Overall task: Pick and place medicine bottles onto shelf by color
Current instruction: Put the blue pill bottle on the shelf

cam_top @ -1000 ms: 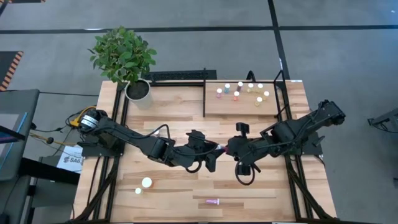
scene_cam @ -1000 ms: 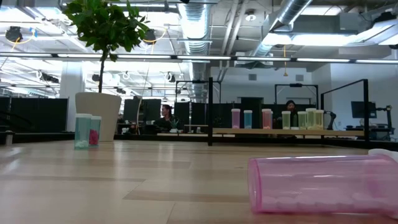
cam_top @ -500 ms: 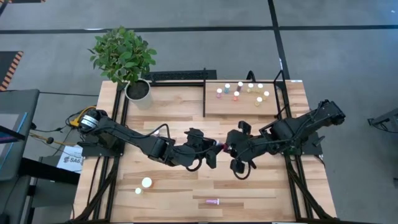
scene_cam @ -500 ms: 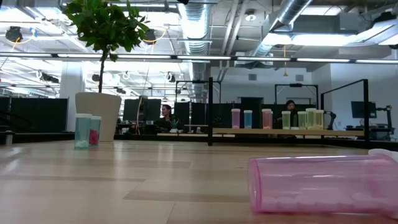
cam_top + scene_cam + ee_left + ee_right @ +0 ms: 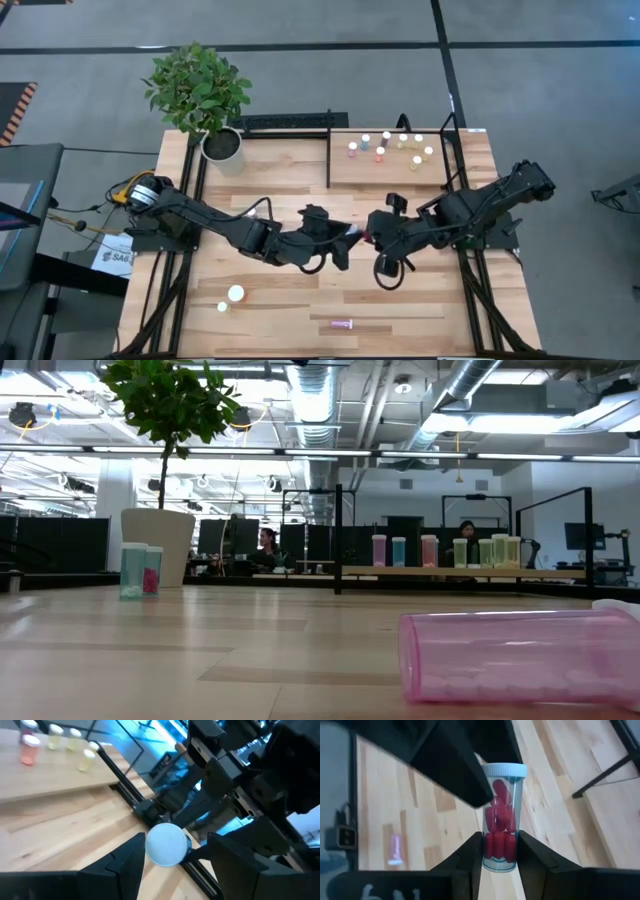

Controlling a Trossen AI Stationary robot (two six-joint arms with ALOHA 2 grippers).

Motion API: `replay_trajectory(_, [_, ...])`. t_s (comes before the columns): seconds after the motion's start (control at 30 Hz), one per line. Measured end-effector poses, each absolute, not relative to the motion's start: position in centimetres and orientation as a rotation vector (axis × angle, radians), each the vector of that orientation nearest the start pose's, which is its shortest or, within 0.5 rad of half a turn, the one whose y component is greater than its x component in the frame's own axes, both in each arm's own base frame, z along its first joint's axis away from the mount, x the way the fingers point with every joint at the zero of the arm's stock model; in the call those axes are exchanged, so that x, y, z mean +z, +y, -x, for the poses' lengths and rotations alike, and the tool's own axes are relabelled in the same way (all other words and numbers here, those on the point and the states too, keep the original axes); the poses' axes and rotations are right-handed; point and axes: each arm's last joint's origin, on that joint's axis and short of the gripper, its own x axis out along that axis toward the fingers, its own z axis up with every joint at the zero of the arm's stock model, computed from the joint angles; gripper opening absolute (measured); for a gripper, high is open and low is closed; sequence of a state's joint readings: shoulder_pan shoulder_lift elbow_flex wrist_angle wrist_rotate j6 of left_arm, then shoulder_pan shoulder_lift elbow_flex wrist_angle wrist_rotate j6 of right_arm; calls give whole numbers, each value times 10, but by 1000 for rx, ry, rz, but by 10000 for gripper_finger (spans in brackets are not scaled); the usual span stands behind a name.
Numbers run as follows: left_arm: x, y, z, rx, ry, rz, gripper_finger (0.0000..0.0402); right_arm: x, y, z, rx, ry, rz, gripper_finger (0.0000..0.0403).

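Midair, right pincer (image 5: 495, 851) clamps red-pill bottle (image 5: 502, 830); left pincer (image 5: 172, 851) flanks its cap.

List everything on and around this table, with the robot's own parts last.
table: one, light wood planks, under both arms
plant: one, green, white pot, far left corner
shelf: one, light wood with black frame, far right
shelf bottles: about eight, pink, orange and pale yellow, upright on the shelf
loose bottles: two, pale-capped, upright, near left
pink bottle: one, lying near the front edge
red-capsule bottle: one, clear, white cap, between the grippers
left gripper: dark, table centre
right gripper: dark, clamping the red-capsule bottle
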State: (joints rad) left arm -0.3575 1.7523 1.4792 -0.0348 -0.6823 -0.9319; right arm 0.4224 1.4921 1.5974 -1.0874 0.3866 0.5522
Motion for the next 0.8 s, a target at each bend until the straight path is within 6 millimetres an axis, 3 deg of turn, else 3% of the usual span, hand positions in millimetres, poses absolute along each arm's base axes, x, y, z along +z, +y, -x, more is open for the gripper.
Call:
replay_trajectory(0.27, [323, -140, -378, 465, 117, 730, 200, 381, 91, -250, -268, 922, -121, 119])
replay_trajectory(0.5, [327, -147, -371, 615, 7, 623, 200, 409, 83, -245, -252, 692, -316, 119])
replay_trajectory(0.8, [366, -176, -360, 554, -173, 361, 200, 438, 100, -252, -58, 414, -254, 119])
